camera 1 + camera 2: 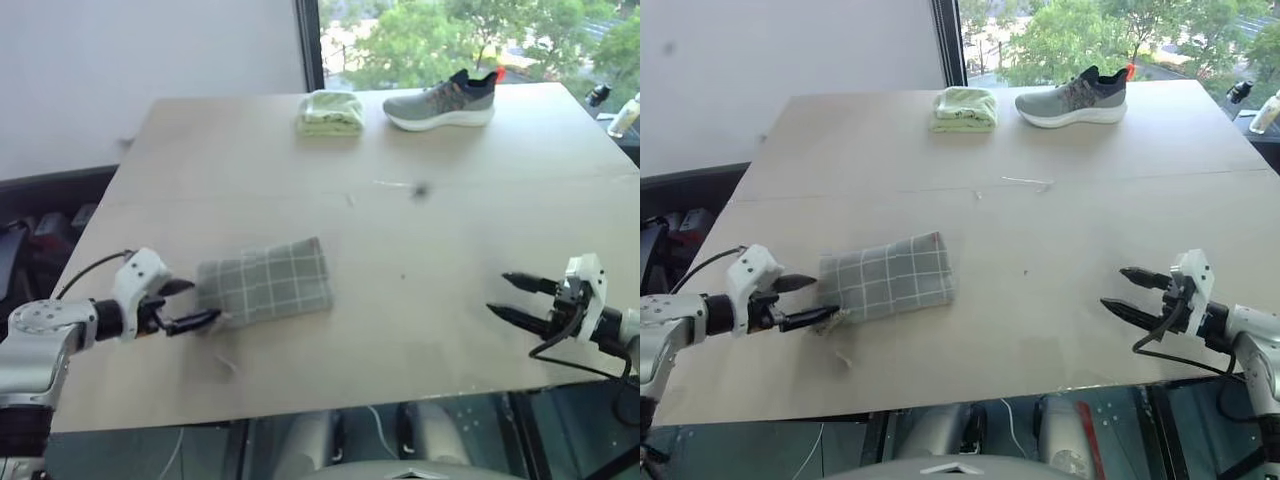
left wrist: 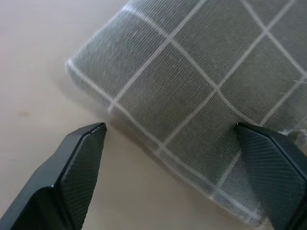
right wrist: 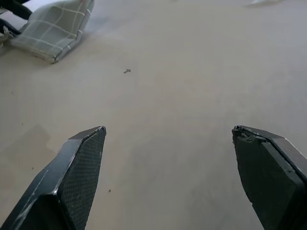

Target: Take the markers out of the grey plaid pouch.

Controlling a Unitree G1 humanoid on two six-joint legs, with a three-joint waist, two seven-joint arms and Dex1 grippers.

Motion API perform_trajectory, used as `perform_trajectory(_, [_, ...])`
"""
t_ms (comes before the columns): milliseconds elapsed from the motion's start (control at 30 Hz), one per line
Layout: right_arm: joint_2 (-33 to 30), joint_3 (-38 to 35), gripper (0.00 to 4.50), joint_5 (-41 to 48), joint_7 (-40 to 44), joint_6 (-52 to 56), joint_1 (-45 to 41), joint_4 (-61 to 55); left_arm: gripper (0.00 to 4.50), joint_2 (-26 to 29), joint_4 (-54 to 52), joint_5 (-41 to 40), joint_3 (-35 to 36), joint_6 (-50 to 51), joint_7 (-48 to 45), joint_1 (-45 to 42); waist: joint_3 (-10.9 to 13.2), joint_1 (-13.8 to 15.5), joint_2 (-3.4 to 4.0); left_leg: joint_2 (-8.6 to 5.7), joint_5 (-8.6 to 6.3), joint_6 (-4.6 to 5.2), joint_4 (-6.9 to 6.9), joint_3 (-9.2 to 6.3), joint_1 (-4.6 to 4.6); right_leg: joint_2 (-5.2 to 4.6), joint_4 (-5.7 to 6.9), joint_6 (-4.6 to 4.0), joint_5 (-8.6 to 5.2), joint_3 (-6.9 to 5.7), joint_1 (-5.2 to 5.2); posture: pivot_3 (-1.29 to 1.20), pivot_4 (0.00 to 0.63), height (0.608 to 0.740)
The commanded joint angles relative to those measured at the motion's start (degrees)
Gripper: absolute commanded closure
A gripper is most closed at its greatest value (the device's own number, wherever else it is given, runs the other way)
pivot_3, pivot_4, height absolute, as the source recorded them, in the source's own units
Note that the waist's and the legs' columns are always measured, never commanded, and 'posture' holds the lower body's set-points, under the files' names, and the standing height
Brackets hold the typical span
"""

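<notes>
The grey plaid pouch point(image 1: 266, 282) lies flat on the wooden table point(image 1: 350, 190), left of centre near the front. My left gripper point(image 1: 196, 303) is open at the pouch's left end, one finger on each side of that edge. In the left wrist view the pouch point(image 2: 201, 81) lies close between the two black fingers point(image 2: 79, 158), its corner just beyond the tips. My right gripper point(image 1: 506, 296) is open over bare table at the front right, far from the pouch point(image 3: 55, 26). The markers are hidden. A thin drawstring point(image 1: 226, 362) trails from the pouch toward the front edge.
At the table's far side lie a folded light-green cloth point(image 1: 331, 111) and a grey sneaker point(image 1: 442, 100). A small dark speck point(image 1: 419, 189) sits mid-table. The front edge runs just below both grippers.
</notes>
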Motion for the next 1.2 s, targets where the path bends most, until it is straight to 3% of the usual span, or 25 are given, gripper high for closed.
perform_trajectory(33, [0.3, -0.6, 0.23, 0.8, 0.1, -0.1, -0.4, -1.4, 0.07, 1.2, -8.2, -3.7, 1.2, 5.9, -1.5, 4.1, 0.0, 0.1, -0.01, 0.00, 0.00, 0.00, 0.00, 0.00, -0.03, 0.00, -0.02, 0.00, 0.00, -0.01, -0.02, 0.00, 0.150, 0.740])
perform_trajectory(267, [1.0, -0.4, 0.23, 0.9, -0.3, 0.0, 0.5, -2.5, 0.07, -0.9, -23.1, -9.7, -0.3, 13.3, 1.1, 8.0, 0.0, 0.2, -0.05, -0.02, 0.13, 0.23, 0.01, 0.00, -0.09, 0.01, -0.05, 0.00, 0.00, -0.03, -0.03, 0.00, 0.150, 0.740])
perform_trajectory(467, [1.5, -0.7, 0.23, 0.9, -1.2, 0.1, 0.9, -3.5, 0.07, -8.1, -27.9, -9.8, -8.2, 16.9, 9.3, 2.1, 0.1, 0.3, -0.10, -0.02, 0.15, 0.25, 0.05, -0.05, -0.08, 0.05, -0.02, 0.00, 0.00, -0.09, 0.02, 0.00, 0.150, 0.740])
perform_trajectory(600, [1.4, -1.8, 0.23, 1.5, -1.9, 0.6, 2.1, -5.0, 0.07, -7.4, -30.2, -9.8, -8.0, 14.2, 8.0, 2.5, 0.1, 0.1, -0.19, 0.01, 0.26, 0.09, 0.07, -0.06, -0.08, 0.15, -0.03, 0.01, 0.00, -0.10, 0.03, 0.00, 0.150, 0.740])
perform_trajectory(967, [1.9, -1.8, 0.23, 1.5, -2.9, 0.6, 3.0, -5.6, 0.07, -2.5, -30.2, 4.8, -5.6, -20.3, 0.0, 7.2, 0.2, 0.2, -0.22, 0.01, 0.20, 0.19, 0.09, -0.02, -0.09, 0.19, -0.09, -0.01, -0.01, -0.09, 0.04, 0.00, 0.150, 0.740])
perform_trajectory(1200, [1.8, -1.7, 0.23, 1.3, -2.8, 0.5, 2.0, -4.9, 0.07, -7.0, -20.9, 23.2, -12.8, -44.5, 8.7, 1.7, 0.2, 0.4, -0.24, -0.02, 0.20, 0.21, 0.10, -0.02, -0.07, 0.22, -0.10, 0.00, 0.00, -0.12, 0.08, 0.00, 0.150, 0.740])
